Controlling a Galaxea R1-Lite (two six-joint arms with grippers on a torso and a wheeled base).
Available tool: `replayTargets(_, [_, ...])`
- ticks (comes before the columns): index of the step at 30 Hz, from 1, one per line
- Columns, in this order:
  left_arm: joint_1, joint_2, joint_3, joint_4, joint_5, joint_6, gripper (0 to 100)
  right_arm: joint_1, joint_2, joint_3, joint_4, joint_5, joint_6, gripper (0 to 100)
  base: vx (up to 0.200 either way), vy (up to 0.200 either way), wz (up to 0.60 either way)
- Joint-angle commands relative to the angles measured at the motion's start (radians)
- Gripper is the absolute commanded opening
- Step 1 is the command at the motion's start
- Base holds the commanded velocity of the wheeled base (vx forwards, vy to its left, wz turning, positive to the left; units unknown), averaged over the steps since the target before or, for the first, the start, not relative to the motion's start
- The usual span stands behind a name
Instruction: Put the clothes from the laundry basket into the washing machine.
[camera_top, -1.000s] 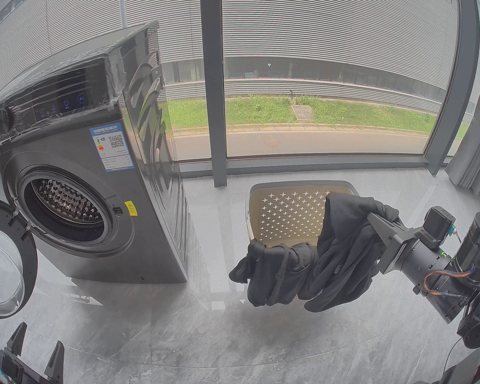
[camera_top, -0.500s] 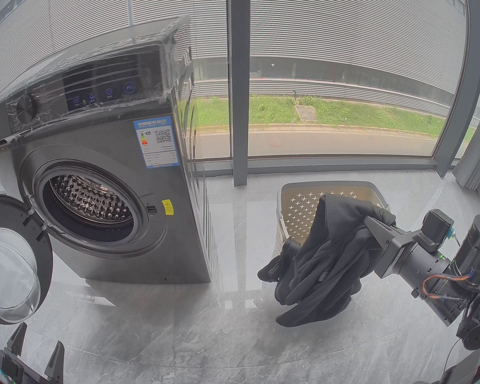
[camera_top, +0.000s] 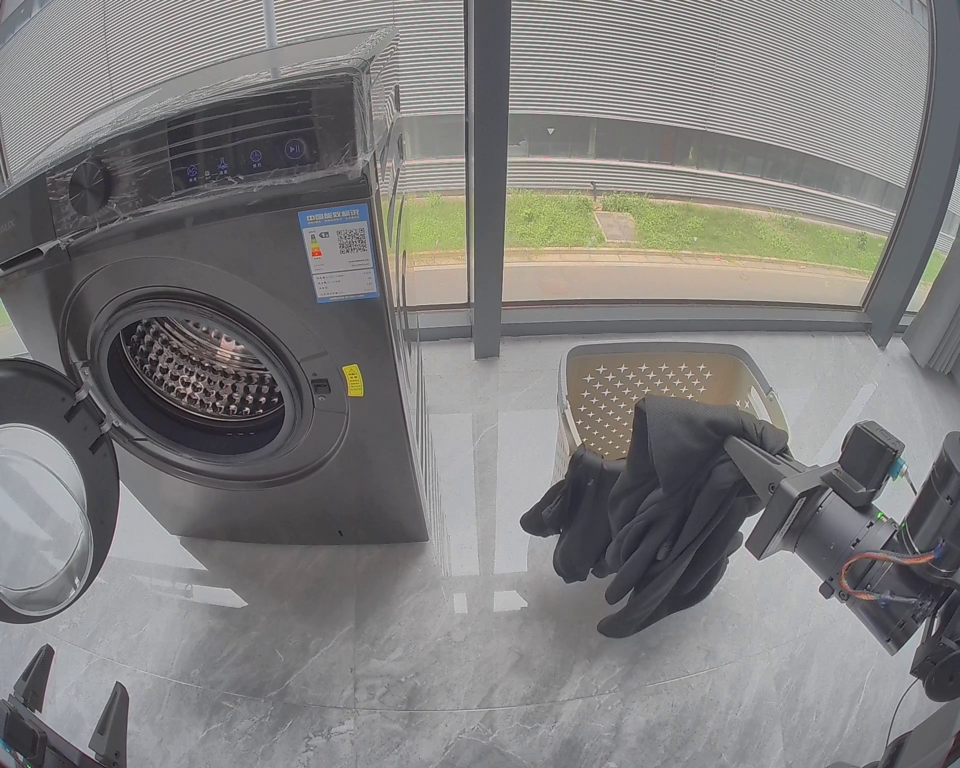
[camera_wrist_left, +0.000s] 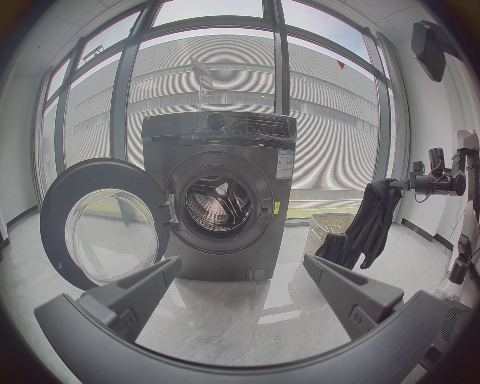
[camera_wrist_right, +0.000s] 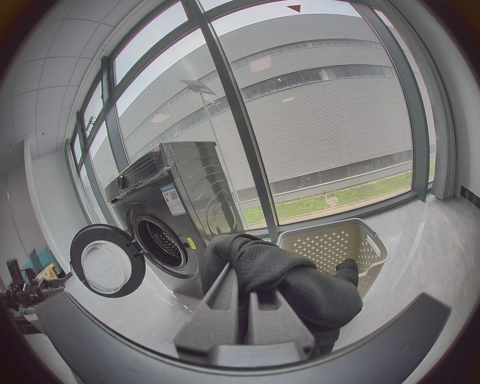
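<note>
A black garment (camera_top: 660, 500) hangs above the floor with my right gripper (camera_top: 745, 455) shut on its upper part; its loose end droops in front of the beige laundry basket (camera_top: 620, 395). In the right wrist view the gripper (camera_wrist_right: 245, 295) pinches the dark cloth (camera_wrist_right: 295, 280), and the basket (camera_wrist_right: 340, 240) stands behind it. The grey washing machine (camera_top: 250, 300) stands at the left, its round door (camera_top: 45, 500) swung open and the drum (camera_top: 205, 375) exposed. My left gripper (camera_wrist_left: 242, 280) is open and holds nothing, low down and facing the machine (camera_wrist_left: 220, 200).
Tall windows with a grey pillar (camera_top: 488, 180) run behind the machine and basket. A curtain (camera_top: 940, 310) hangs at the far right. Bare polished floor (camera_top: 400, 640) lies between the machine, the basket and me.
The head view has shifted, so machine and basket sit farther right in the picture. The garment's hanging end has swung in closer beneath the right gripper. The left gripper stays put.
</note>
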Motion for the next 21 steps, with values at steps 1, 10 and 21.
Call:
replayTargets(1, [0.0,-0.018,0.018,-0.001,0.0,-0.001,100,0.0,0.004,0.0,-0.001,0.002,0.003,0,0.0,0.0,0.0])
replayTargets(10, [0.0,-0.018,0.018,-0.001,0.0,-0.001,100,0.0,0.004,-0.001,-0.002,0.002,0.003,0,0.0,0.178,0.0])
replayTargets(21, [0.0,-0.018,0.018,-0.001,0.0,-0.004,100,0.0,0.004,-0.001,-0.002,0.007,0.003,0,0.0,0.2,0.0])
